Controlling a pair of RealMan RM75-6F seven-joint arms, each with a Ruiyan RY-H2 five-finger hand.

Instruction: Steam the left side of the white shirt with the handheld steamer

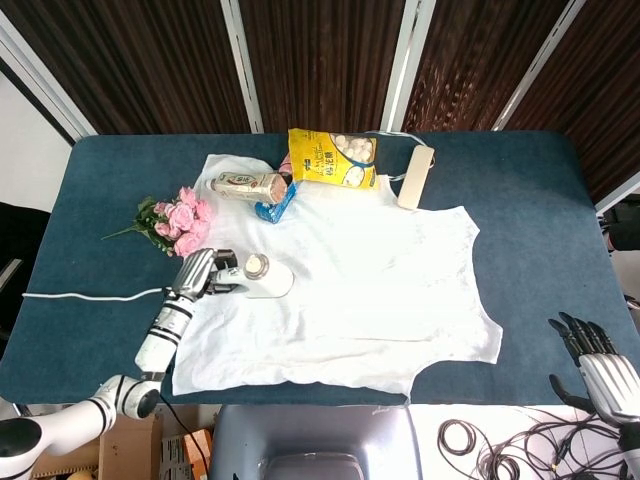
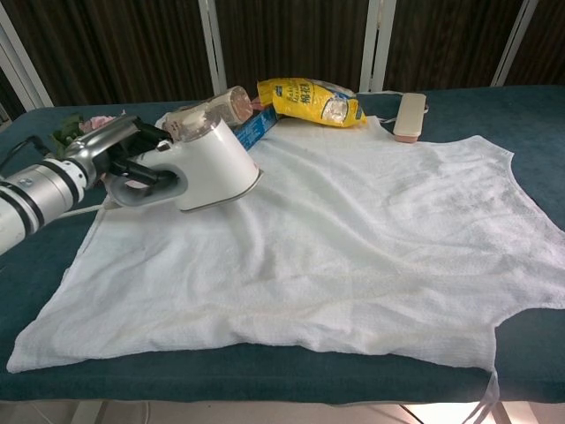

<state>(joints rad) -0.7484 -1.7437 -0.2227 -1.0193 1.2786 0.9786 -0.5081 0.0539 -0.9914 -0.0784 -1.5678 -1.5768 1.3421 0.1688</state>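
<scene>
Standing at the bench point(image 1: 120, 180), I am seeing on the far left a thin cord point(image 1: 90, 296) lying over the dark blue cloth and running toward the left hand point(image 1: 200, 274). At about ten o'clock from this hand a small bunch of pink flowers point(image 1: 178, 219) is lying, soft and easy to crush.

The fingers point(image 2: 146, 168) of the left hand are wrapping closed around the loop handle of the handheld steamer point(image 2: 212, 164). The steamer is hanging tilted over the left part of the white shirt point(image 2: 353, 238), its flat face pointing down and to the right; I cannot tell if it is touching the fabric. Its body is smooth, rounded white plastic, hard and probably a little slippery, and I judge it rather heavy at the head, so the handle is the good place for holding it.

The shirt is lying flat in the middle of the bench, thin, soft and wrinkled. I think it is sliding and bunching easily if something is dragging on it.

At twelve o'clock from the shirt are lying a brown bottle point(image 1: 248, 184), a blue box point(image 1: 277, 201), a glossy yellow snack bag point(image 1: 331, 157) and a beige bar-shaped object point(image 1: 416, 176).

At the far right, near four o'clock, the right hand point(image 1: 598, 358) is waiting off the bench with fingers apart, holding nothing.
</scene>
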